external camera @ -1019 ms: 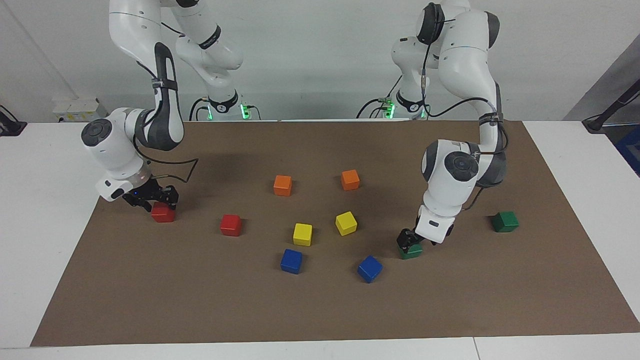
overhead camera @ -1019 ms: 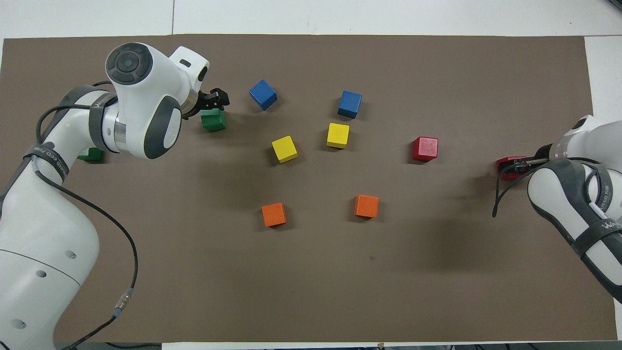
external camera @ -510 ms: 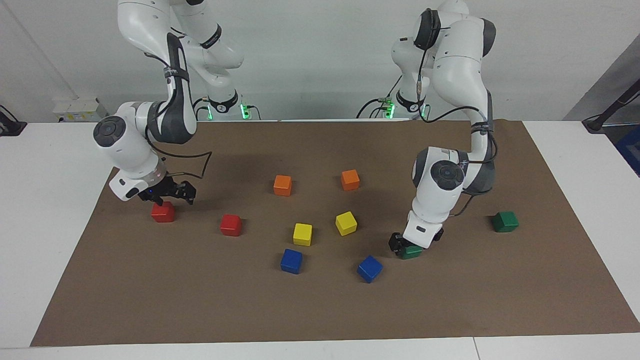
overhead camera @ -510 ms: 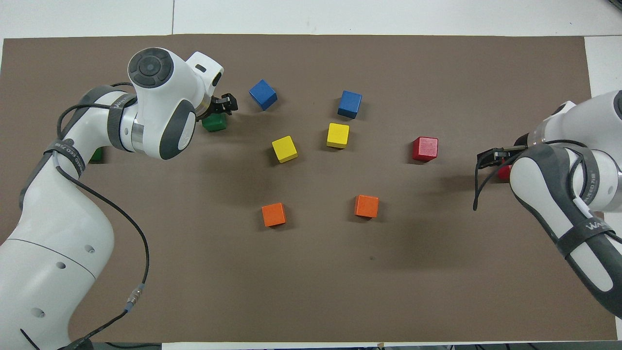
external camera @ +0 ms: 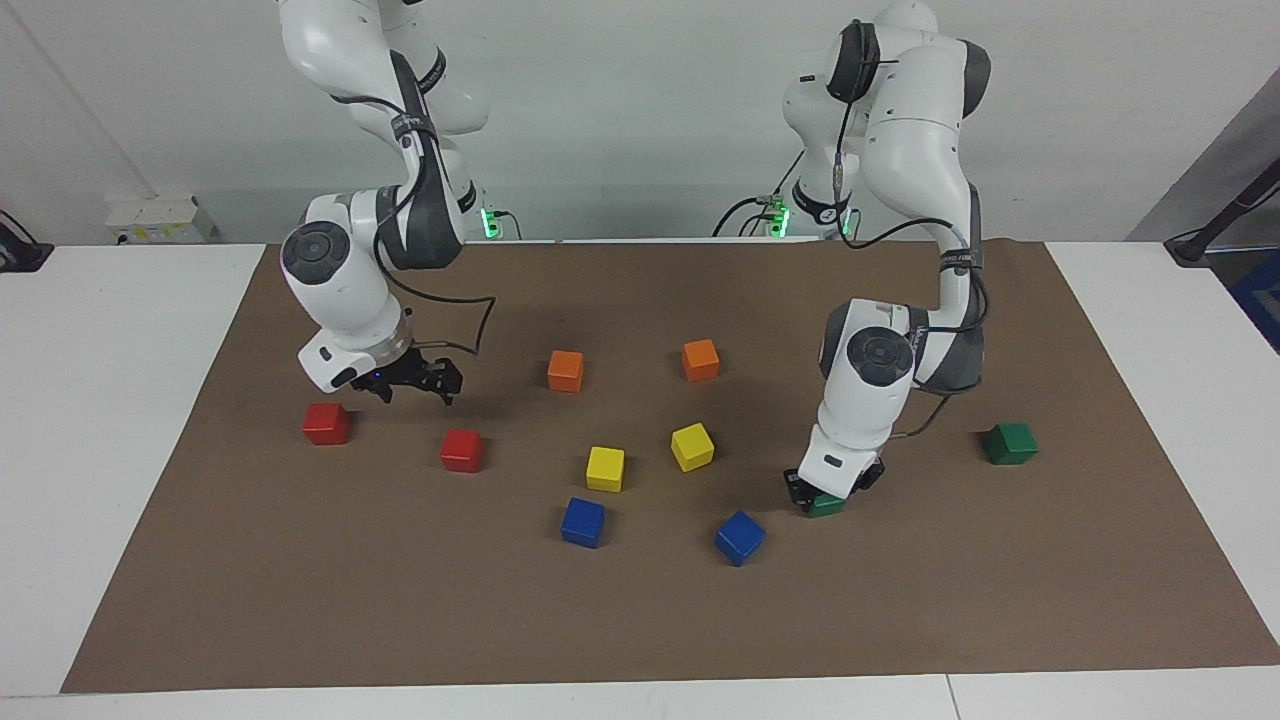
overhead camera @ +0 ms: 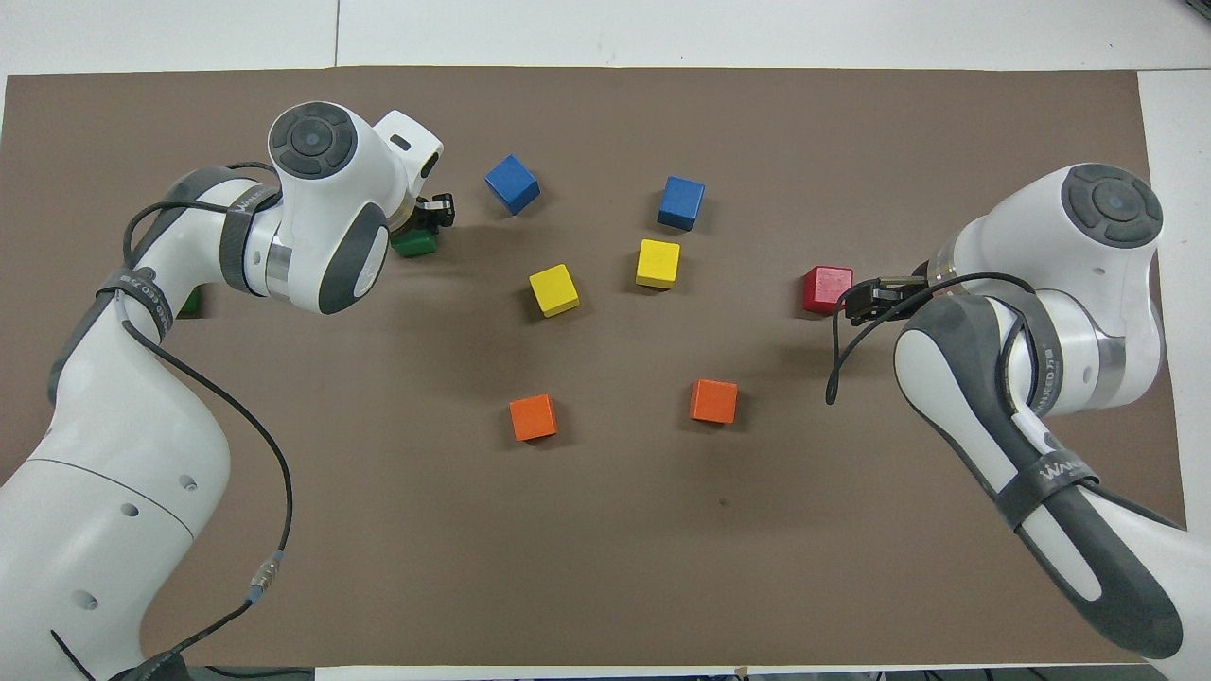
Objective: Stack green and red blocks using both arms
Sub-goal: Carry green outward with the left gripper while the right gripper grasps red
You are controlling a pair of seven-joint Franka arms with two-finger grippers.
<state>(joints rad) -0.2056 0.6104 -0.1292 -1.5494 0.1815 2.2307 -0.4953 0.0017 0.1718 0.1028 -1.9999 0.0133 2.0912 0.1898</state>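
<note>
Facing view: brown mat (external camera: pixel 640 620) on white table (external camera: pixel 100 450); white wall (external camera: pixel 640 120).

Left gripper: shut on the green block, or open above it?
Shut on it. In the facing view the left gripper sits down around the green block on the mat, jaws closed against its sides.

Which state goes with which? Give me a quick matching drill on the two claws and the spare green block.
Things:
1. left claw
2. right claw
3. spare green block

States:
a. open, holding nothing, up over the mat
b. lying untouched on the mat at the left arm's end of the table
c. shut on a green block

Pairs: 1-c, 2-a, 3-b
</note>
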